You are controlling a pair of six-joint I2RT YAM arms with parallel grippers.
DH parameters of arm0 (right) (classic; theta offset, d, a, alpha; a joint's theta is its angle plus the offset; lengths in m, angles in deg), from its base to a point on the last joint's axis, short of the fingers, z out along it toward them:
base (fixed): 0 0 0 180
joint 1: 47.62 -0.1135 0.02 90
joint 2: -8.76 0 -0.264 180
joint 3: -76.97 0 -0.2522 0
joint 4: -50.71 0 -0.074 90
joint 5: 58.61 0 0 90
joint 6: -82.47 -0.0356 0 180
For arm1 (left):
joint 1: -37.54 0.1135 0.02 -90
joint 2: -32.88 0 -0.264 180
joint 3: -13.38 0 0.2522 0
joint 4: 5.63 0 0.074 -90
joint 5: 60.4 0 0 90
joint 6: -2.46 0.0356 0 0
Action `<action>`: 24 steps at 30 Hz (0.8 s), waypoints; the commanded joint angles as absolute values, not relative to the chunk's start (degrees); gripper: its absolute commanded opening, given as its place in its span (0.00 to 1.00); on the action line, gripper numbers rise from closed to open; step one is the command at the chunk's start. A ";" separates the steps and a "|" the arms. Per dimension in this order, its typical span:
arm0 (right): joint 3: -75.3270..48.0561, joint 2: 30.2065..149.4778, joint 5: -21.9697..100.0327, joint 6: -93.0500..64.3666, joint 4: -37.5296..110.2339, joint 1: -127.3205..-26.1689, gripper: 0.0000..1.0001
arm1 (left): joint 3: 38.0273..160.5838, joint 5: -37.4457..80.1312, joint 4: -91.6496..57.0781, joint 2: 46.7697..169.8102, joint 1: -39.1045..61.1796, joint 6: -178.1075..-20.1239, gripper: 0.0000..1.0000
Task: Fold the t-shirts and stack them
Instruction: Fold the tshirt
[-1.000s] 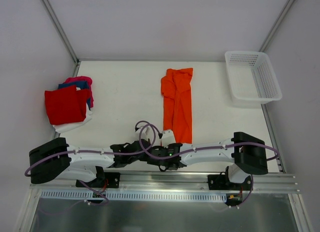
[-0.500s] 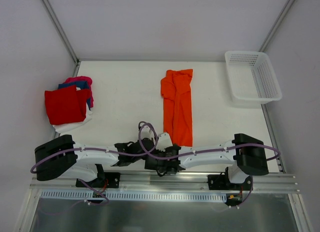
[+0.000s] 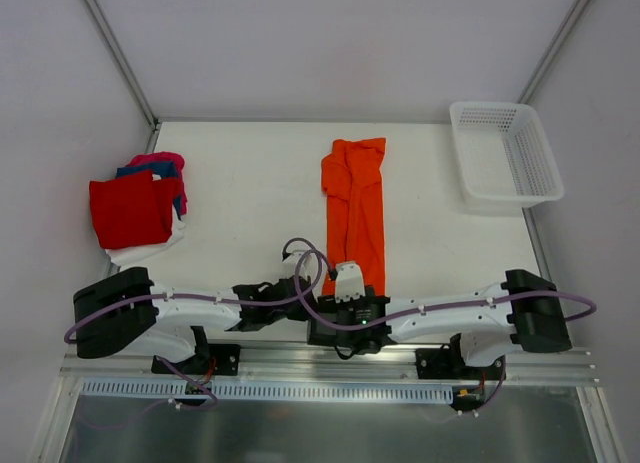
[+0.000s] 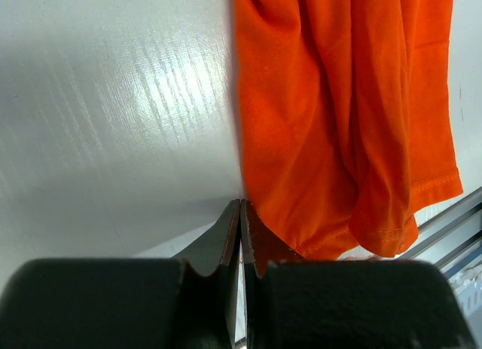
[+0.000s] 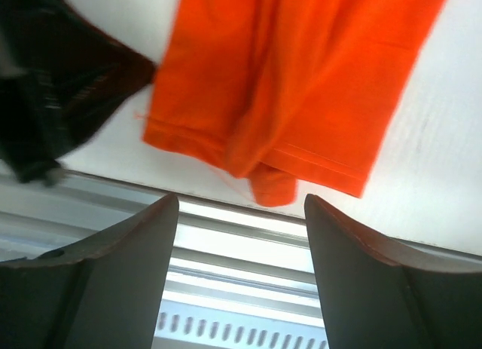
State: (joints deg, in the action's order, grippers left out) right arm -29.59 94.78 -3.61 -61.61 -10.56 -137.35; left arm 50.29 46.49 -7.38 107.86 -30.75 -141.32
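**Orange tee laid out mid-table, R jaws wide, L jaws pinched shut**

Overhead cam: the orange t-shirt (image 3: 355, 208) was folded into a long narrow strip running top to bottom thru the centre of the frame on the white table (image 3: 250, 183). Its lower hem sat right by the aluminium rail (image 3: 330, 358) at the bottom.

Both arms reached in low from the bottom corners and met at that hem. The left gripper (image 4: 240, 206) had its fingers pressed flat together at the hem's corner, with the cloth touching one finger. Couldn't tell from its wrist cam whether any fabric was actually caught btwn them.

The right gripper (image 5: 241, 206) was spread wide w/ nothing btwn the fingers, hanging over the hem and the rail and not touching the shirt.

The rest of the pile was at centre-left of the overhead frame: a red t-shirt (image 3: 128, 211) on top, with blue (image 3: 150, 169) and magenta (image 3: 160, 160) edges poking out above it and a white one (image 3: 140, 251) underneath.

A white mesh basket (image 3: 505, 153) was in the upper right, well apart from everything.
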 commanded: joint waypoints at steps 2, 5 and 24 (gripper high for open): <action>-36.61 88.32 -8.77 -69.39 -11.14 -137.97 0.72 | 49.38 45.16 -13.06 109.00 -31.02 -140.45 0.00; -44.25 82.17 -9.56 -72.91 -7.02 -137.01 0.73 | 48.58 44.99 -12.89 107.95 -31.10 -141.15 0.00; -57.54 76.43 -12.47 -83.19 2.06 -139.37 0.74 | 18.27 42.80 -5.85 54.97 -33.13 -150.29 0.53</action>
State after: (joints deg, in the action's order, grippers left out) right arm -57.33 74.80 -10.85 -79.03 0.74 -138.09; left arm 29.07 45.35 -10.18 61.77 -32.66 -148.79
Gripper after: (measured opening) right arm 0.738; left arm 0.461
